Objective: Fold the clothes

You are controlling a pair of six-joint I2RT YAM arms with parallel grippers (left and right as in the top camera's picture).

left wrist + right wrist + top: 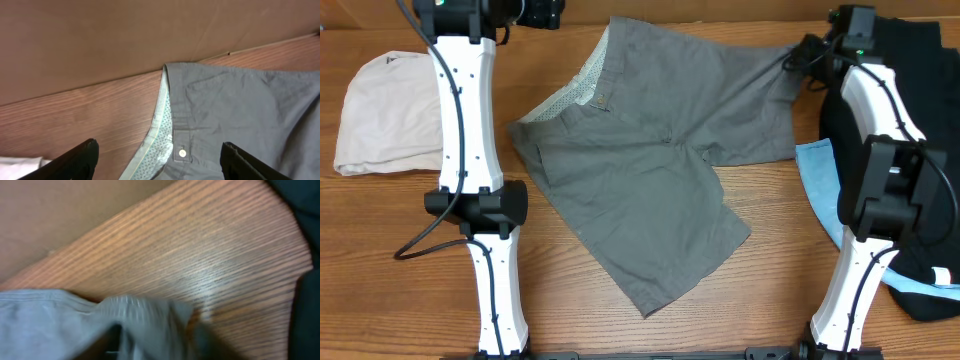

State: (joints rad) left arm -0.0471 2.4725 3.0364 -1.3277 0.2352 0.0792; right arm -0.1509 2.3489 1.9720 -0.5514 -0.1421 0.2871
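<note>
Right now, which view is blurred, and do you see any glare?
Right wrist view: the shorts are smeared by blur along the bottom, and a pale glare patch sits on the table. Left wrist view: sharp, the button reads clearly. Overhead view: even light, in focus.

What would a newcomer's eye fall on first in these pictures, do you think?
The grey shorts lie spread across the table's middle, with the patterned waistband lining showing. The left gripper hovers open by that waistband, while the right gripper meets bunched leg fabric at far right. A cream garment lies at the left edge.
</note>
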